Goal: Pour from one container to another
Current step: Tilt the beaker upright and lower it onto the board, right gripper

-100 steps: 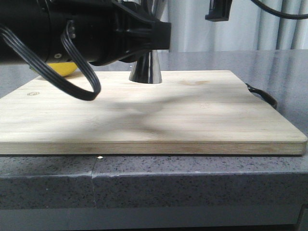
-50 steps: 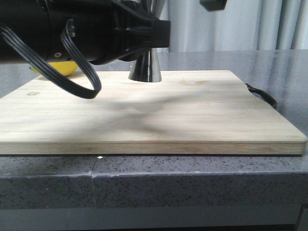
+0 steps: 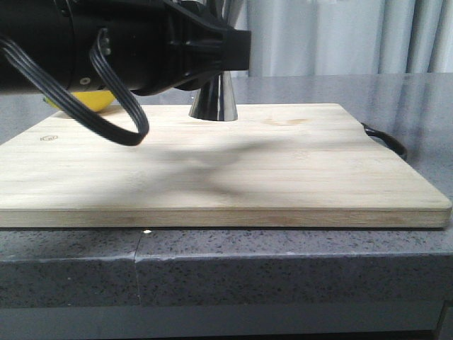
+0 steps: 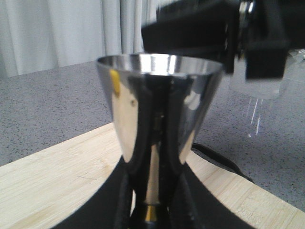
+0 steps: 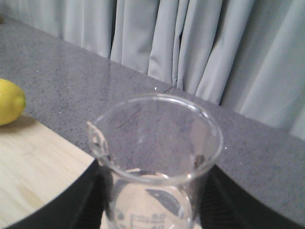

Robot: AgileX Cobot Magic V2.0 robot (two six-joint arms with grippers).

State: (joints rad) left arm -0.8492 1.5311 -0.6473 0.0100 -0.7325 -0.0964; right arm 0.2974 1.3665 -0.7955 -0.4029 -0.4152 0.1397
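Pouring is judged already done: the jigger (image 4: 159,119) is clasped at its waist by the left hand (image 4: 155,191), and the beaker (image 5: 157,162) is held upright in the right hand (image 5: 152,200).

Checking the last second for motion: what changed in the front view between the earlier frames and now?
The right arm's dark part at the top edge rose out of the front view; it is gone now. Unchanged: the left arm, the steel jigger held above the wooden board, and the lemon behind.
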